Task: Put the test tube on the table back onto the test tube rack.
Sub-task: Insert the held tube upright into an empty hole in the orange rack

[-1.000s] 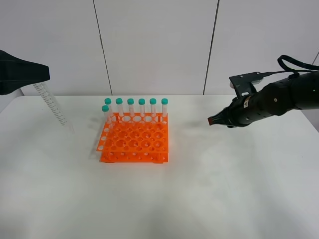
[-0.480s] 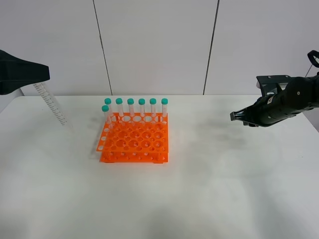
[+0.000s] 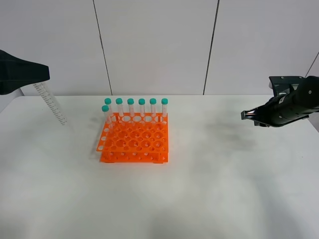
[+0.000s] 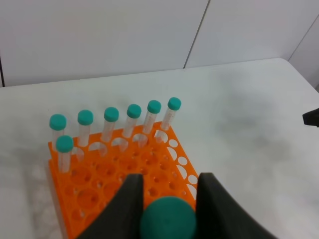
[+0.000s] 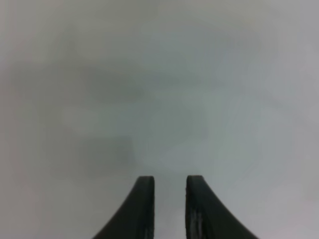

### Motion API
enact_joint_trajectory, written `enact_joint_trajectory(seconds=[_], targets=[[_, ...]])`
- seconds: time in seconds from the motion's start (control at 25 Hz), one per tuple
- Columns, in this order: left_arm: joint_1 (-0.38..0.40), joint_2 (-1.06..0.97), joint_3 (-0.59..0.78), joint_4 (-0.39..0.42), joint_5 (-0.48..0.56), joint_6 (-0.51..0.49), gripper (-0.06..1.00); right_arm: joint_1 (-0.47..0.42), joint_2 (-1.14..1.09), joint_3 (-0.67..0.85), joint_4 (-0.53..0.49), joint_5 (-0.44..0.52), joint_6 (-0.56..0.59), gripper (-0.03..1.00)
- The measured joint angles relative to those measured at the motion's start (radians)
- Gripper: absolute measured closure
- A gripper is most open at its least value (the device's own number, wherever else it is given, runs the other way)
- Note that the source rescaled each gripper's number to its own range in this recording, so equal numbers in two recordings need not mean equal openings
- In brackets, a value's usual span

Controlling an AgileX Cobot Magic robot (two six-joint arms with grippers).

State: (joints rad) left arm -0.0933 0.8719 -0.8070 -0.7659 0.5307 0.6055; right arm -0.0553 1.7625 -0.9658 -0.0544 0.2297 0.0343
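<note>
My left gripper (image 3: 39, 79) is at the far left, above the table (image 3: 209, 189), shut on the test tube (image 3: 51, 105), which hangs tilted below it with its tapered tip down. In the left wrist view the fingers (image 4: 130, 196) clamp the tube's teal cap (image 4: 167, 221). The orange test tube rack (image 3: 133, 140) stands right of the held tube and shows in the left wrist view (image 4: 114, 184). It holds several teal-capped tubes (image 3: 142, 107) along its back row. My right gripper (image 3: 243, 115) is far right, empty, its jaws nearly together (image 5: 168, 199).
A white panelled wall (image 3: 154, 45) rises behind the table. The rack's front rows of holes (image 3: 134, 147) hold nothing. The right arm (image 3: 291, 107) hovers over the table's right edge.
My right arm has drawn back to the right, away from the rack. The left gripper and its tube have not moved.
</note>
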Motion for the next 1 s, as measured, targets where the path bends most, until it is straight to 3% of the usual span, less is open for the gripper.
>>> enact_joint_trajectory(seconds=[0.44,1.0], targets=[[0.000,0.000,0.000,0.000,-0.001,0.000,0.93,-0.040,-0.029,0.000,0.000,0.015,0.000,0.97],[0.000,0.000,0.000,0.000,-0.001,0.003,0.93,-0.040,-0.391,0.000,-0.004,0.118,-0.001,0.97]])
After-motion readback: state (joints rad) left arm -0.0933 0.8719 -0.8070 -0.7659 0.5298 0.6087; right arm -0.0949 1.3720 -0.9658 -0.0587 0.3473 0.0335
